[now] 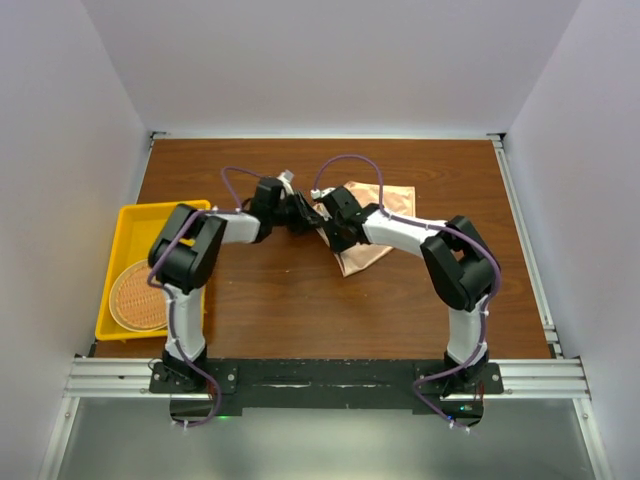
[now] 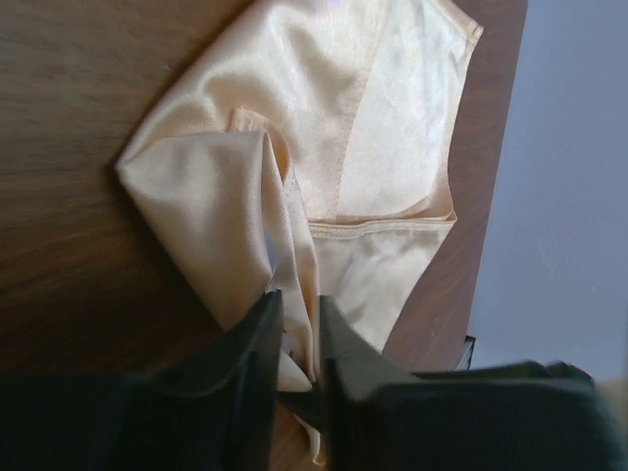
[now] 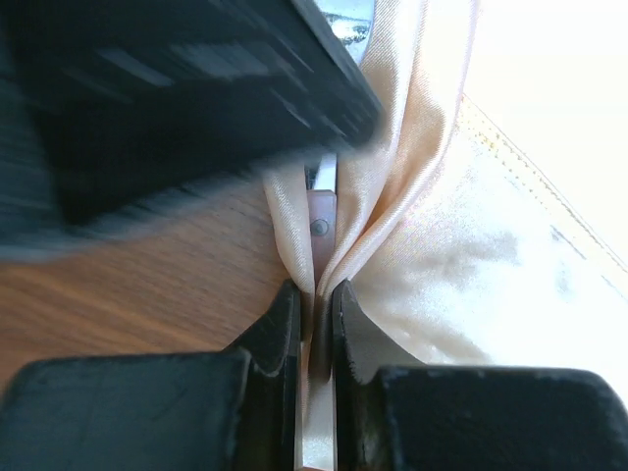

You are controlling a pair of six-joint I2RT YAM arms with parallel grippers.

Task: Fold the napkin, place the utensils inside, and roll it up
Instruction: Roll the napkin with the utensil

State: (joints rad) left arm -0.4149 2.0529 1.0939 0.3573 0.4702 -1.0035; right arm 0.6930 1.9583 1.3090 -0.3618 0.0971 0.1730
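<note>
The peach napkin [image 1: 395, 198] lies bunched at the table's middle back, and both grippers meet at its left edge. My left gripper [image 1: 305, 215] comes in from the left. In its wrist view the napkin [image 2: 324, 108] spreads out ahead, and the left gripper [image 2: 299, 299] has its jaws narrowly apart with a raised fold filling the gap. My right gripper [image 3: 316, 289] is shut on a napkin [image 3: 471, 265] fold that wraps a slim silvery utensil [image 3: 320, 211]. Part of the utensil's middle is hidden by the left gripper's blurred black body.
A yellow tray [image 1: 135, 215] stands at the table's left edge with a round woven mat [image 1: 135, 295] inside. Bare brown tabletop [image 1: 300, 300] lies between the arms' bases and the napkin. White walls close in at the back and both sides.
</note>
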